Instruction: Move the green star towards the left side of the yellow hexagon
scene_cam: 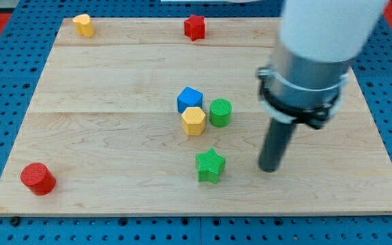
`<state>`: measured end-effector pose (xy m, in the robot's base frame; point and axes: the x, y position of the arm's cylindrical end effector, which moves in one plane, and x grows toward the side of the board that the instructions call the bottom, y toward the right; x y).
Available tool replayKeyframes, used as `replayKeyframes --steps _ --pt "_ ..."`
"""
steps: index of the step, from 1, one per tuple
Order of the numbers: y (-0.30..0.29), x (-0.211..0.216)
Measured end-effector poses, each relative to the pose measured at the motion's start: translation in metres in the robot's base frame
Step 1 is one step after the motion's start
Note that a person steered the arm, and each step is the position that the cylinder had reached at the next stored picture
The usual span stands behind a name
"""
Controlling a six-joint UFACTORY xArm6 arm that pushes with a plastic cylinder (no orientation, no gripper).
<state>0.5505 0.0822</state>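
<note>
You have the wooden board [114,156] spread under everything, and your arm's white and grey body [312,61] comes down from the view's top right, ending in the dark rod. My tip [269,169] rests on the board, bare, touching no block and holding nothing. The green star [210,165] sits near the tip, to its left and about level with it. Up and left of the tip, a cluster: the green cylinder [220,112], the yellow hexagon [193,121] just to its left, and the blue cube [190,99] just above the hexagon. Far left of the tip lies the red cylinder [38,178]. Far up-left are the red star [194,27] and a yellow block [83,24].
</note>
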Motion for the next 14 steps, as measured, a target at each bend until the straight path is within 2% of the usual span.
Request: replayKeyframes --steps 1,2,3,4,5,6,7,8,9,10,12,14 --pt "-0.091 -0.001" --pt "-0.114 0.001" --pt "-0.076 0.018" --pt "-0.098 0.038" --pt "-0.159 0.031" --pt "-0.203 -0.013" --pt "-0.192 -0.033" --pt "-0.188 -0.031" --pt "-0.244 -0.029" --pt "-0.272 -0.051" --pt "-0.183 -0.069" --pt "-0.201 -0.072"
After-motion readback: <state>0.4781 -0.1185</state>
